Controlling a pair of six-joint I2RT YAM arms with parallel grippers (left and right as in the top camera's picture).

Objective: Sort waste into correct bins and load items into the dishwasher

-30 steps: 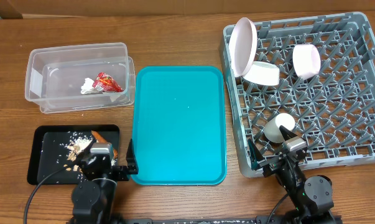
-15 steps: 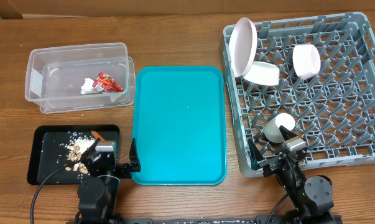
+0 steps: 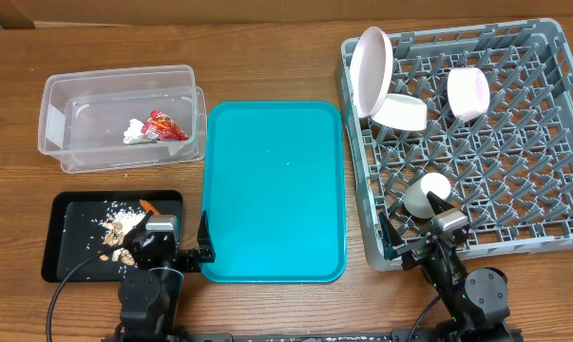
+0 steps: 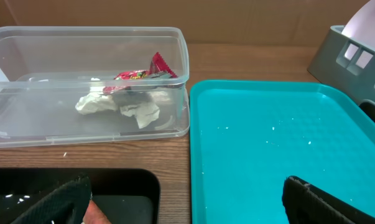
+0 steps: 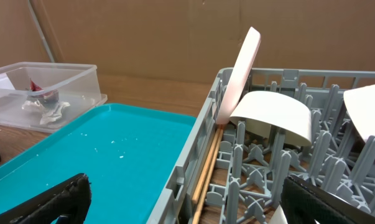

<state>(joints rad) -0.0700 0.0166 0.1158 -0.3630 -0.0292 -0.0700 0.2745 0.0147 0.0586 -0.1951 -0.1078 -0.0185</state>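
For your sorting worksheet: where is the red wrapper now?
Overhead, the red wrapper lies inside the clear tub at upper left, beside the white tissue.

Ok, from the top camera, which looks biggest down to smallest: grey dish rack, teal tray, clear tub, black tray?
1. Grey latticed plastic dish rack
2. Teal rectangular tray
3. Clear rectangular plastic tub
4. Shallow black rectangular tray
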